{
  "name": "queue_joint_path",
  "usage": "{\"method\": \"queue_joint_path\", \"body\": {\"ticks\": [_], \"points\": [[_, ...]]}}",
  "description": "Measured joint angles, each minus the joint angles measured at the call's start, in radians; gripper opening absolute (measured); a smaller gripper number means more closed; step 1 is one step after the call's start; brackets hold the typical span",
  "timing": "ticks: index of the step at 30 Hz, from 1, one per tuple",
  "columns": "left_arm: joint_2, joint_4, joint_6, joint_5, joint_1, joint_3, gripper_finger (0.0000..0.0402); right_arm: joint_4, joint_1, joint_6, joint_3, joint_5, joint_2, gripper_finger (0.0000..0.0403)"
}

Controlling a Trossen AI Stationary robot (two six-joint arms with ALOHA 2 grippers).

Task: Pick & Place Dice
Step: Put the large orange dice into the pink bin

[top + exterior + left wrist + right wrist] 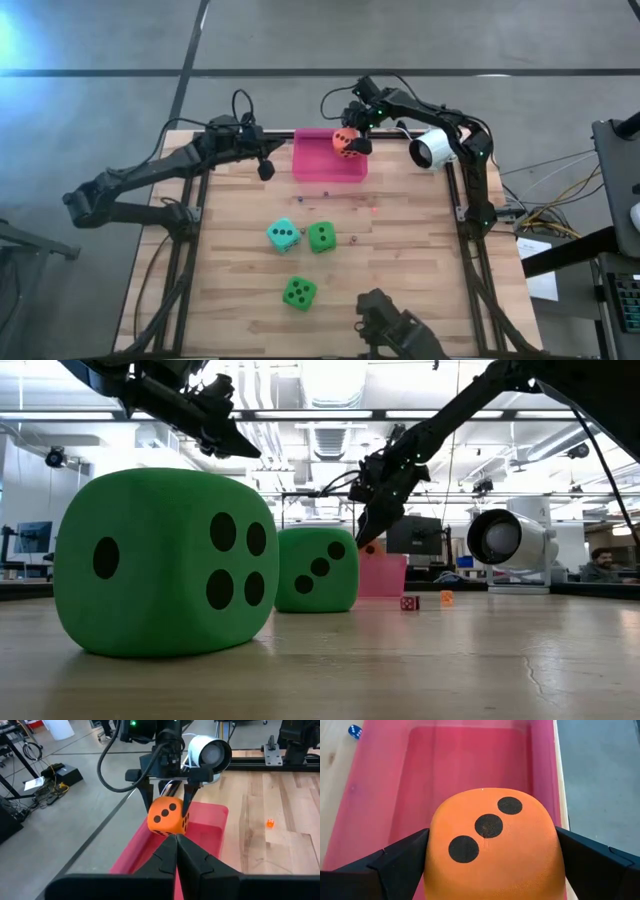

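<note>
Above the pink tray [312,170], the orange die [345,141] hung pinched between the right gripper [350,143] jaws. Teal die [283,235] and two green dice [321,237] [299,292] sat mid-surface. Left gripper [265,170] hovered beside the tray, jaws closed, empty.

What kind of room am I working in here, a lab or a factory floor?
Most likely a robotics lab or workshop: bare ceiling ducts and strip lights, other benches with monitors behind the wooden table, a person seated at the far right, and loose cables on the concrete floor.
</note>
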Motion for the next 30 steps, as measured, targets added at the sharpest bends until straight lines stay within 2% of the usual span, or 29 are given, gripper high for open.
{"method": "queue_joint_path", "body": {"ticks": [10,16,30], "points": [[0.0,-0.001,0.0,0.0,0.0,0.0,0.001,-0.033,-0.016,0.02,-0.003,0.005,0.0,0.0397],[0.0,-0.004,0.0,0.0,0.0,0.0,0.0013,-0.053,-0.015,0.02,-0.007,0.096,0.0,0.0397],[0.0,-0.004,-0.001,0.0,0.0,0.0,0.0014,-0.039,-0.014,0.016,-0.009,0.101,0.0,0.0397]]}}
